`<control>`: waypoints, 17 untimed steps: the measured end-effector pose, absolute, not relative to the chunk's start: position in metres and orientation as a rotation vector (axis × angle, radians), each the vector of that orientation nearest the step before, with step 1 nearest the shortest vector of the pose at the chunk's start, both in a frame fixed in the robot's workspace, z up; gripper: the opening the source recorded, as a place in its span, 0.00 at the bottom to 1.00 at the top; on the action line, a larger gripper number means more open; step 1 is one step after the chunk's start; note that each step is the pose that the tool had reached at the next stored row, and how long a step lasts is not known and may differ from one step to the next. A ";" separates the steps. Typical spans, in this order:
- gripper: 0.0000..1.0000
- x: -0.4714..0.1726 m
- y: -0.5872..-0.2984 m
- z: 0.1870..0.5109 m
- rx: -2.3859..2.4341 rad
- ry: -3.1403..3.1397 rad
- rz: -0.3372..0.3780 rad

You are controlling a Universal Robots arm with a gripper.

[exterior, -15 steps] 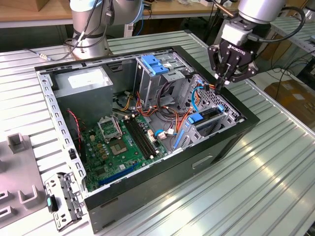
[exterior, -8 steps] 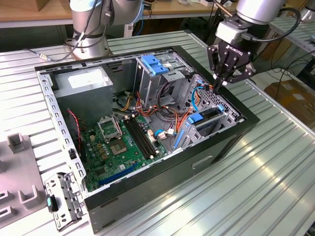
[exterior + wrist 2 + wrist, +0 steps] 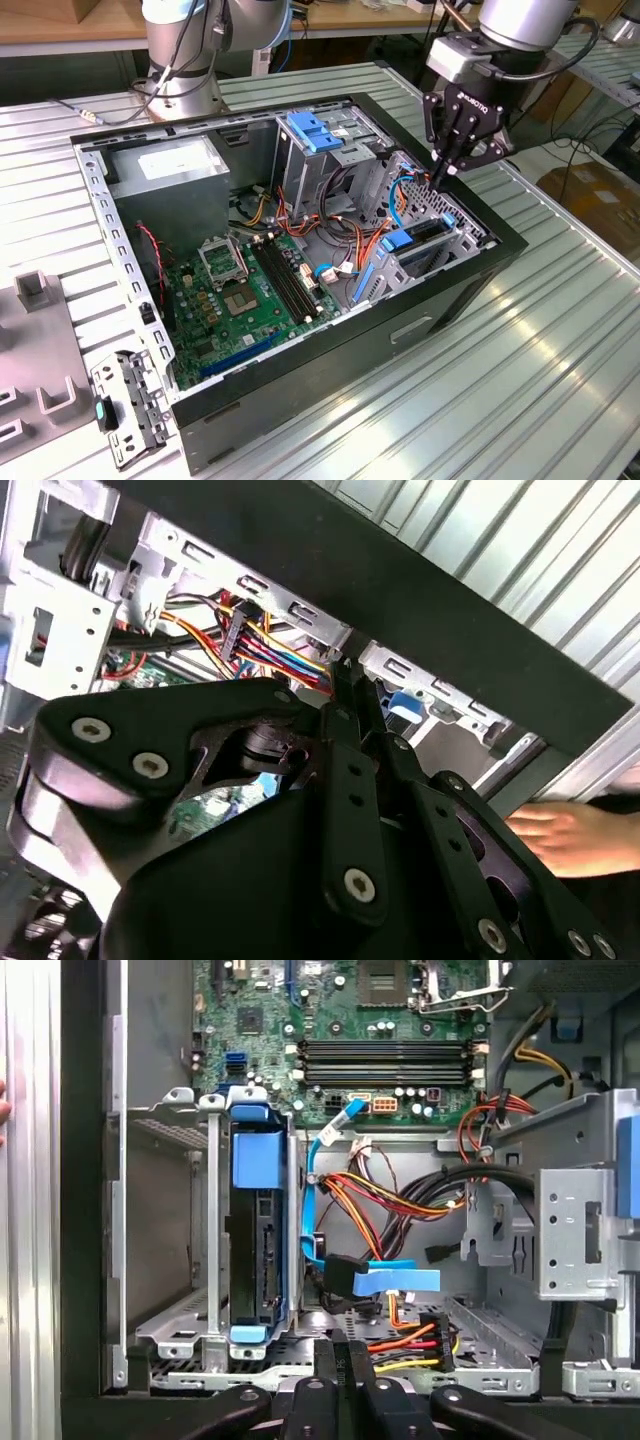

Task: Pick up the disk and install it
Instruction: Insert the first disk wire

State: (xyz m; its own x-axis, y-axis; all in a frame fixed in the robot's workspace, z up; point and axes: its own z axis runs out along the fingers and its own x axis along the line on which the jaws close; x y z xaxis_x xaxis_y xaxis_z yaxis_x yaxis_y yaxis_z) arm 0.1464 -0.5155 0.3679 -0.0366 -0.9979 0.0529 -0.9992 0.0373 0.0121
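Here, disk [image 3: 254, 1250] seated in cage — gripper [image 3: 343, 1355] beside

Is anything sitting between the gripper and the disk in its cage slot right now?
Nothing visible blocks it. In the first wrist view the gripper sits at the case edge beside the disk, which stands on edge in the drive cage. The orange and yellow cables lie to the other side.

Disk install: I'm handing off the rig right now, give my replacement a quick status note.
End effector: fingers closed on a small black connector, poised above the drive cage at the case's front end.
Disk: seated on edge in its blue carrier inside the cage bay.
Done: disk picked up and slotted in.
Left: can't tell whether it is fully latched or cabled; the blue data cable lies loose beside it.
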 end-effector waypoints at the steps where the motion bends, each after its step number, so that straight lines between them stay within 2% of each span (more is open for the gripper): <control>1: 0.16 0.146 -0.516 0.368 2.130 -2.245 0.043; 17: 0.16 0.136 -0.525 0.365 2.194 -2.204 0.057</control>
State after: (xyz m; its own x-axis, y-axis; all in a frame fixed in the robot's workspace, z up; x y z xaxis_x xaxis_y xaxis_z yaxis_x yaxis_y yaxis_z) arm 0.1357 -0.5249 0.3646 -0.0045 -0.9988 0.0480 -1.0000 0.0043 -0.0036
